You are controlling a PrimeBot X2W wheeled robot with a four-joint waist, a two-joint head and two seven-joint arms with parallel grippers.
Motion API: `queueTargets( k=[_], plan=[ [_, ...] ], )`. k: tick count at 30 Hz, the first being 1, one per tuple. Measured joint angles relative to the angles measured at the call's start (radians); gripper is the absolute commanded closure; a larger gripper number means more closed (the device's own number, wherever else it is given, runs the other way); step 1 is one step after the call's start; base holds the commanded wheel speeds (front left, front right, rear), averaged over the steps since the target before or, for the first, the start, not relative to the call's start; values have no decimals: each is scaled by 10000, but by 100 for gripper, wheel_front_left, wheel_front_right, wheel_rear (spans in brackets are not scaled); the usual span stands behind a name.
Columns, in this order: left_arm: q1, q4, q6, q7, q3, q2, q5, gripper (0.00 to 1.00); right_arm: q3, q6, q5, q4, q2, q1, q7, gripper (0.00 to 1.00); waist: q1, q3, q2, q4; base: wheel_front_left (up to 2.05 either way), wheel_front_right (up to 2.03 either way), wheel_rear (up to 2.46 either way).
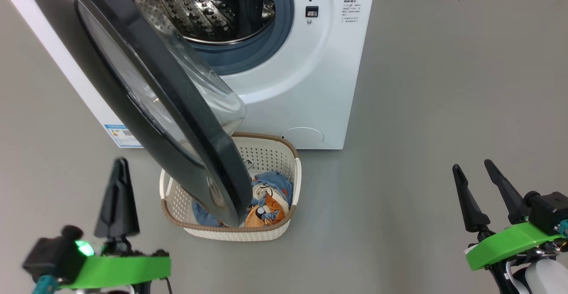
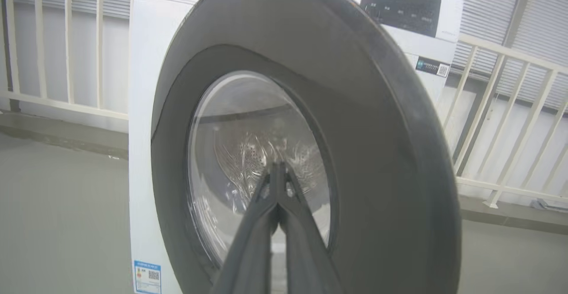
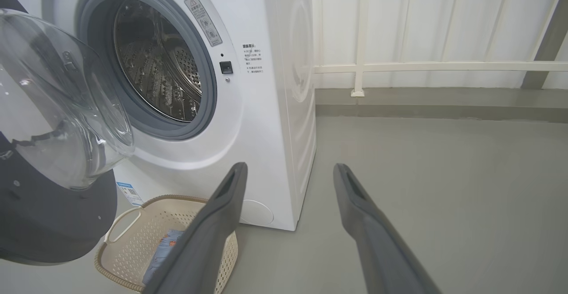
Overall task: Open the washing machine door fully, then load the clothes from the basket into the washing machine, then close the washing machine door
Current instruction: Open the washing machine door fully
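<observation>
The white washing machine (image 1: 288, 85) stands ahead with its steel drum (image 1: 208, 5) exposed. Its black-rimmed door (image 1: 151, 89) hangs partly open, swung out over the cream basket (image 1: 275, 156) on the floor. Light-blue and orange clothes (image 1: 268, 200) lie in the basket, partly hidden by the door. My left gripper (image 1: 120, 165) is shut with nothing in it, low at the left, apart from the door; in the left wrist view its tips (image 2: 277, 167) point at the door's glass (image 2: 248, 152). My right gripper (image 1: 472, 167) stands open at the lower right, well away from the machine (image 3: 266, 107) and basket (image 3: 128, 232).
Grey floor (image 1: 421, 107) spreads wide to the right of the machine. A white railing (image 3: 443, 66) and pale wall run behind it. A blue label (image 1: 122, 136) sits at the machine's lower left corner.
</observation>
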Motion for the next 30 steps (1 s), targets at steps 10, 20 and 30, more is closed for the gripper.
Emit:
queueTargets(
  k=[10,20,30],
  plan=[
    [-18,-2974,384,-4,-1992,17,153,100,-33,0,-65,-136,12,2,0,0,0,45,0,-80,0,0,0],
    [-649,-2378,418,138,-4339,79,-205,100,-2,2,-174,-238,27,-5,0,0,-1,158,0,-213,0,0,0],
    [-1584,385,522,75,-5043,82,-1946,100,-2,2,-173,-234,35,-12,-15,0,0,285,0,-327,0,0,0]
  ],
)
